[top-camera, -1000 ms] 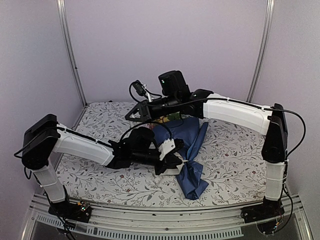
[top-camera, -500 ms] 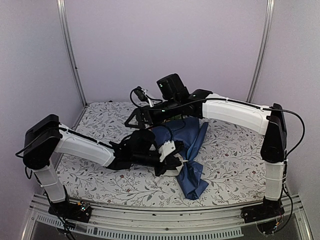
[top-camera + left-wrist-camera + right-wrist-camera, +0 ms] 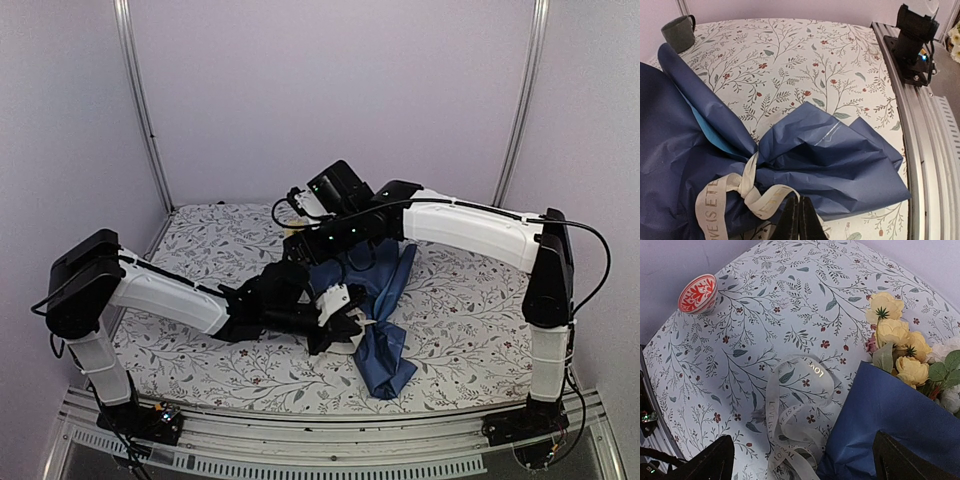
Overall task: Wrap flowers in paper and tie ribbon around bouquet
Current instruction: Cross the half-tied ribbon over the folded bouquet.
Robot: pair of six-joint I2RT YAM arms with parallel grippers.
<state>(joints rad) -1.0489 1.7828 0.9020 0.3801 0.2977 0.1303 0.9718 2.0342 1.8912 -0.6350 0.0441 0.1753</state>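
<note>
From here the flowered tablecloth (image 3: 220,240) fills the table, and the bouquet (image 3: 380,300) lies on it about mid-table, slightly to the right, with its narrow end pointing toward the near edge. The navy paper (image 3: 840,160) is gathered into a cone, crumpled and fanned out below the waist, with a lighter blue layer showing in one fold. The flowers (image 3: 897,345), yellow with some white and pink, stick out of the far, open end. The ribbon (image 3: 747,185) is knotted round the waist, and a loose length lies looped on the cloth beside the blooms. My right gripper (image 3: 802,439) hangs over that loop, its jaws spread wide and holding nothing. My left gripper (image 3: 799,220) has its fingers pressed together at the ribbon's tail; I cannot tell whether they pinch it. A grey mug (image 3: 680,32) and a red patterned bowl (image 3: 697,293) stand well apart from the bouquet.
</note>
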